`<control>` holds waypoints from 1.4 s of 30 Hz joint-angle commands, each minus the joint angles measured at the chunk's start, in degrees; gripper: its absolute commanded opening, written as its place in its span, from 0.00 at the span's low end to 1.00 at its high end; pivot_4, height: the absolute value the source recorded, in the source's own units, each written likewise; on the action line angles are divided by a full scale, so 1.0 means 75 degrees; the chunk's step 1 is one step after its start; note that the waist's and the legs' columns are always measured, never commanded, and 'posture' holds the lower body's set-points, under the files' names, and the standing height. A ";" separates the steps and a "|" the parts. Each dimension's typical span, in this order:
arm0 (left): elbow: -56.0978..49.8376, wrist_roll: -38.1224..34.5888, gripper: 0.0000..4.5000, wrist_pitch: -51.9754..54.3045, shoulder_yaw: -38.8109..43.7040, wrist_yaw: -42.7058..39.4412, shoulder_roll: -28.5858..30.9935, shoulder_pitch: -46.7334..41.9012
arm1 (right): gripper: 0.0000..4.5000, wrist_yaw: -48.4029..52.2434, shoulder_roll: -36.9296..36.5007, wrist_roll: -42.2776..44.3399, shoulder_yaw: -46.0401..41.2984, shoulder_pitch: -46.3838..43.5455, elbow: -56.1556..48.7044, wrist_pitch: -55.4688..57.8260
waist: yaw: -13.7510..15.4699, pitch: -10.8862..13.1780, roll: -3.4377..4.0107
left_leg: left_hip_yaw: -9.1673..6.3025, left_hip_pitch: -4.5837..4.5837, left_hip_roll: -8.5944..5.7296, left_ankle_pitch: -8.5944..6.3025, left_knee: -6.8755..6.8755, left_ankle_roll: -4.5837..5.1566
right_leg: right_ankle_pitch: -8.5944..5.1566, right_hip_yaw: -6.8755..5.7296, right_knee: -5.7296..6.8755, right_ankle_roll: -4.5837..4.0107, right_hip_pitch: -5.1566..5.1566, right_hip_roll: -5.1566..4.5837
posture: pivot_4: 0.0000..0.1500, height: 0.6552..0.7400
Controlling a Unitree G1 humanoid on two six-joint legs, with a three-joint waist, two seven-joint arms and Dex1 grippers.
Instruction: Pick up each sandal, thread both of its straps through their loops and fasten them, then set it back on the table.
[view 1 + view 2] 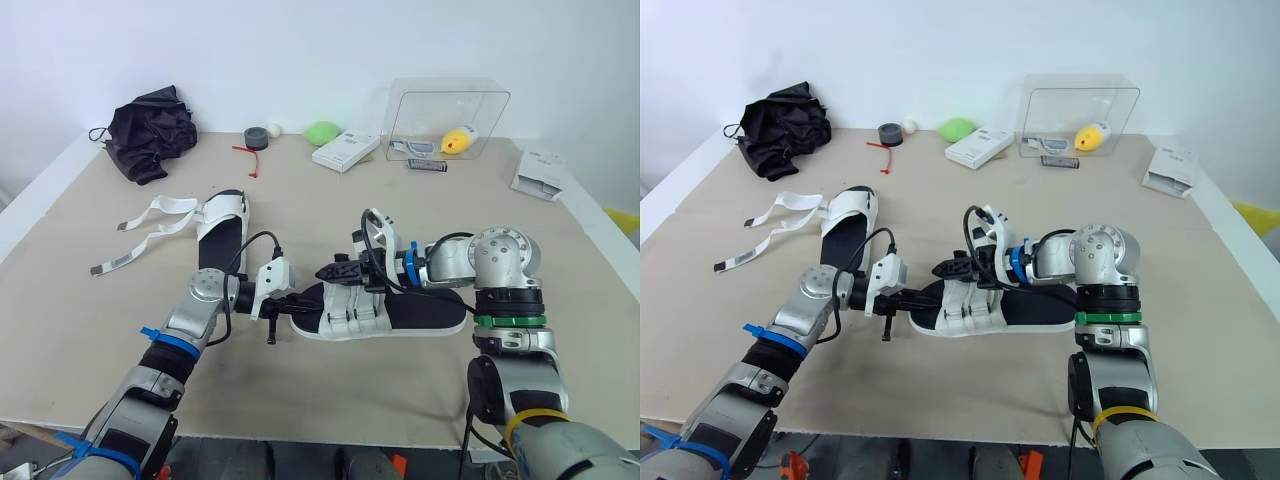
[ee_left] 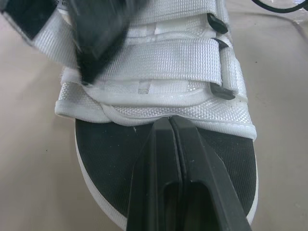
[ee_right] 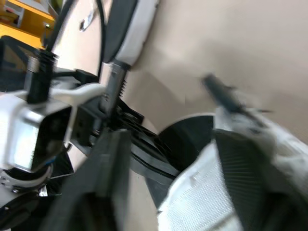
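On the table [image 1: 330,395], the near sandal [image 1: 432,312] is laid flat. The left gripper [image 2: 169,123] is pressed closed, tips on the black footbed at the front strap. The right gripper [image 1: 334,271] is spread over the straps. Beyond, a second sandal [image 1: 222,228] is seen with its straps loose. At the back, a yellow object [image 1: 459,139] is kept in a clear box [image 1: 447,105]. No print can be read on the white carton [image 1: 345,151].

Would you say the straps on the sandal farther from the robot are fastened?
No, that sandal has both straps lying loose, spread across the table.

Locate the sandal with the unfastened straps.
In the left eye view, the unfastened sandal lies on the left half of the table. Its straps trail further left, the black fabric bundle sits behind it, and the other sandal is to its right.
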 commanded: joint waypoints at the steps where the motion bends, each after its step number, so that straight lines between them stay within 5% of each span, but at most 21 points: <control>1: 0.0501 0.0586 0.00 0.0241 -0.0554 -0.0115 0.0146 0.0409 | 0.99 -0.0465 -0.0071 -0.0682 -0.0177 -0.0193 0.0418 -0.0095 | 0.0000 -0.0001 0.0001 | 0.0000 0.0001 0.0000 0.0000 0.0000 0.0001 | 0.0001 0.0000 0.0000 0.0000 0.0000 0.0000 | 1.00 1.00; 8: 0.0463 0.0571 0.00 0.0262 -0.0553 -0.0105 0.0182 0.0441 | 0.99 -0.0140 -0.0479 -0.1288 0.0009 -0.0789 0.0781 -0.0838 | 0.0010 -0.0002 -0.0002 | 0.0003 -0.0004 -0.0002 0.0002 0.0000 0.0003 | 0.0001 0.0001 -0.0002 0.0002 -0.0002 -0.0005 | 1.00 1.00; 16: 0.0465 0.0569 0.00 0.0260 -0.0541 -0.0126 0.0134 0.0408 | 0.99 0.1848 -0.1200 -0.0289 -0.0761 -0.1144 -0.0406 -0.1498 | 0.0018 0.0014 0.0026 | 0.0013 -0.0024 -0.0011 -0.0001 -0.0038 0.0008 | -0.0007 0.0010 -0.0010 -0.0009 -0.0029 -0.0005 | 1.00 1.00; 23: -0.0343 -0.0111 0.00 0.0856 -0.0096 -0.0014 -0.0111 0.0182 | 0.99 0.4839 -0.3527 -0.0006 0.0083 0.1306 -0.3304 -0.2737 | 0.0032 0.0034 -0.0002 | -0.0004 -0.0033 -0.0031 -0.0011 -0.0036 0.0004 | -0.0032 -0.0002 -0.0032 0.0032 -0.0011 -0.0032 | 1.00 1.00; 29: -0.2083 -0.1335 0.00 0.2343 0.0635 0.0254 -0.0244 -0.0096 | 0.99 0.6489 -0.5343 -0.1380 0.0149 0.3646 -0.4163 -0.5352 | 0.0013 0.0115 0.0001 | 0.0005 -0.0159 -0.0035 -0.0007 0.0004 -0.0002 | -0.0017 0.0008 -0.0014 0.0061 -0.0138 -0.0026 | 1.00 1.00; 35: -0.3368 -0.2180 0.00 0.3418 0.1163 0.0560 0.0031 -0.0029 | 0.99 0.6876 -0.5935 -0.2139 0.0035 0.4879 -0.4195 -0.6569 | 0.0005 0.0216 -0.0013 | 0.0007 -0.0173 -0.0034 -0.0007 0.0007 -0.0003 | 0.0007 0.0014 -0.0013 0.0022 -0.0155 -0.0025 | 1.00 1.00; 42: -0.4963 -0.2740 0.00 0.4125 0.1669 0.0480 0.1414 0.0753 | 0.99 0.6509 -0.5586 -0.2290 0.0322 0.5520 -0.4612 -0.6842 | -0.0007 0.0253 -0.0017 | 0.0007 -0.0170 -0.0023 -0.0004 0.0004 -0.0010 | 0.0012 0.0013 -0.0008 0.0013 -0.0159 -0.0016 | 1.00 1.00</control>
